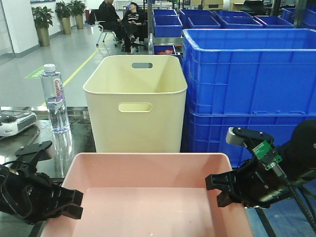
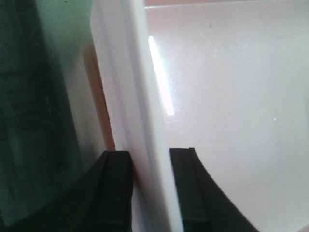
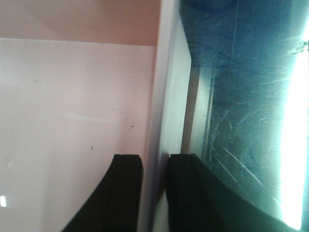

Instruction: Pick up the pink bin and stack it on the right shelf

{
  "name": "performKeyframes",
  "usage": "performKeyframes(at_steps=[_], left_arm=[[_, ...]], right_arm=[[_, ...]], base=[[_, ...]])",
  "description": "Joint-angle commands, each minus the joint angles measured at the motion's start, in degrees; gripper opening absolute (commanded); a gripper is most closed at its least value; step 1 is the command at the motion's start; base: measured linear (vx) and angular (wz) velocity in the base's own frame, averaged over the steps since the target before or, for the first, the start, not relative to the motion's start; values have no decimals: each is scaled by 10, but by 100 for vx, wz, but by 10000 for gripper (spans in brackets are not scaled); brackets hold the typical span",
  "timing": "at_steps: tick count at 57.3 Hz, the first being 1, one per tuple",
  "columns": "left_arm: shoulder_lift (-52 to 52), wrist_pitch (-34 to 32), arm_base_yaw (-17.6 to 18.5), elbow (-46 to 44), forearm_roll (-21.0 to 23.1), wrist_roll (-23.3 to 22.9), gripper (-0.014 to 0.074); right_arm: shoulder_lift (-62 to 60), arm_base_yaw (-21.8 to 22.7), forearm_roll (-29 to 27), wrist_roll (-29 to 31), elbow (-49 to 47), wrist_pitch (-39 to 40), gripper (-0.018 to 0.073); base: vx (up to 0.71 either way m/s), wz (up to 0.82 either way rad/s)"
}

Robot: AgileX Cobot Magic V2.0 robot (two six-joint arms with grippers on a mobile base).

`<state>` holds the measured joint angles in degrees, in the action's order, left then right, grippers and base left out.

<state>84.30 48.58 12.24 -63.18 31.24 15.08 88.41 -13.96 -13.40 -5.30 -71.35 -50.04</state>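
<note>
The pink bin [image 1: 148, 192], shallow, smooth-walled and empty, sits low in the front view, just before the cream bin [image 1: 136, 101]. The left gripper [image 2: 149, 188] pinches its left rim, one finger inside, one outside; the right gripper [image 3: 154, 193] clamps the right rim likewise. Blue crates [image 1: 247, 89] stand close behind on the right; a water bottle [image 1: 54, 98] stands apart, left.

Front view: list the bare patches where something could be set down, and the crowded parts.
Free: the pink bin's bare floor, and the dark tabletop between water bottle and cream bin. Crowded: cream bin tight against the stacked blue crates; left gripper and right gripper straddle the pink bin's side rims.
</note>
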Motion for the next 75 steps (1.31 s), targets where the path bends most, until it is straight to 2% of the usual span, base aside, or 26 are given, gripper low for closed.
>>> performKeyframes(at_steps=[1,7,13,26,34,42,48,52,57,62,68,75], left_arm=[[-18,-10,4,-16,34,24,380],[-20,-10,4,-16,36,25,440],[-25,-13,4,-16,36,25,461],[-88,-47,4,-16,35,33,433],[-163,-58,4,-16,30,62,351],[-247,-75,4,-12,5,74,204],[-311,-135,4,24,1,74,79],[-357,-199,4,74,1,74,-11],[-410,-264,4,134,1,74,-11],[-447,-292,4,172,1,74,-8],[-470,-290,4,194,1,74,-9],[-476,-276,4,199,1,74,-8]], right_arm=[[-14,2,-16,6,-21,34,310],[-13,2,-16,4,-22,36,386],[-14,2,-16,-3,-23,39,447],[-86,2,-15,-2,-23,90,441],[-171,2,18,5,-21,107,386],[-243,2,89,3,-21,97,299],[-283,2,101,3,-21,94,214],[-297,2,101,4,-21,85,160],[-301,2,105,4,-21,83,81],[-301,2,102,3,-21,83,29],[-301,2,102,4,-21,83,-15],[-301,2,102,4,-21,83,-13]], base=[[0,0],[0,0],[0,0],[0,0],[0,0],[0,0],[0,0],[0,0],[0,0],[0,0],[0,0],[0,0]])
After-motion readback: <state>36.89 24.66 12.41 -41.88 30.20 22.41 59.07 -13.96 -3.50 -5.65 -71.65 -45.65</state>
